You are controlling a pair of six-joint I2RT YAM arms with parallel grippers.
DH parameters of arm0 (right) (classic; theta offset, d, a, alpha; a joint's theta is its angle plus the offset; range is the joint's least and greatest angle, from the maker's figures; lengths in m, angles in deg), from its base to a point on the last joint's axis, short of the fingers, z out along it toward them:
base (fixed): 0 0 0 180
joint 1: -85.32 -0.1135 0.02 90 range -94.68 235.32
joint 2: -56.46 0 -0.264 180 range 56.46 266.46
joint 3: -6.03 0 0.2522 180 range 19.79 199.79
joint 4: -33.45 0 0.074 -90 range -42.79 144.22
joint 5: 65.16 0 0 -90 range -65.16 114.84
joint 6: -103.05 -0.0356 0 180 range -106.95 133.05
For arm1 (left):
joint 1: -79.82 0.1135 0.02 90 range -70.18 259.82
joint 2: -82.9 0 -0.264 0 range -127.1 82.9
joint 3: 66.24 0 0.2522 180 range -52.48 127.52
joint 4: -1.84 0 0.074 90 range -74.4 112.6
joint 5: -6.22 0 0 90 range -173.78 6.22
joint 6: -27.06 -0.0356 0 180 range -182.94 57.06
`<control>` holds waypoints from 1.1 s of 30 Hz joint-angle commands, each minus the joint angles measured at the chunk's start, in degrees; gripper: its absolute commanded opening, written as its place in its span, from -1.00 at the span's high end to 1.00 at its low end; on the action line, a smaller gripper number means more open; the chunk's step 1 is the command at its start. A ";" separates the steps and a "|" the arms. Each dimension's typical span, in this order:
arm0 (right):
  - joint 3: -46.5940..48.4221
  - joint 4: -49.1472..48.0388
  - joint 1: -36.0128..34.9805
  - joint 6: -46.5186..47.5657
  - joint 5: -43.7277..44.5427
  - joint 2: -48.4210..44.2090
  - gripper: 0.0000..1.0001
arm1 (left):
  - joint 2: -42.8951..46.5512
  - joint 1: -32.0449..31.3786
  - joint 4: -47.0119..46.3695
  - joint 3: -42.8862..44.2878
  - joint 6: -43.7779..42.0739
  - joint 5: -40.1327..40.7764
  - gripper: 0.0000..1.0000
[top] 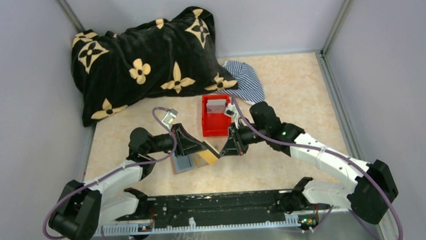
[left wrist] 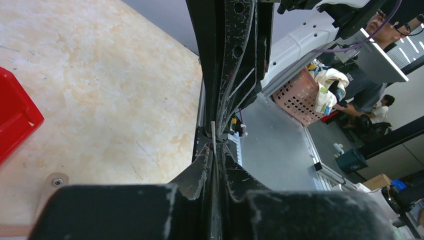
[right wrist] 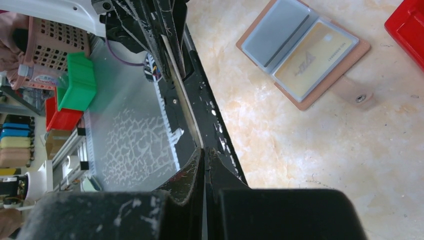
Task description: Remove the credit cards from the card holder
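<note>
Tabletop [top: 286,94]: one card holder [right wrist: 272,37] with one gold card [right wrist: 312,57]; left fingers [left wrist: 197,172] and right fingers [right wrist: 192,172] each pinch a thin card [right wrist: 182,100].

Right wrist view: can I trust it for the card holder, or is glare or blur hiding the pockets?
Right wrist: card holder sharp, evenly lit, faint sheen over the gold card; only the right gripper is a dark blur. Left wrist: left gripper blurred too. Top external: holder small, partly hidden by the grippers.
</note>
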 commanded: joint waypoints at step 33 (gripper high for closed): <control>6.44 -9.35 0.20 -2.55 -1.50 3.33 0.16 | -2.05 -0.60 -7.45 -0.60 2.20 -3.13 1.00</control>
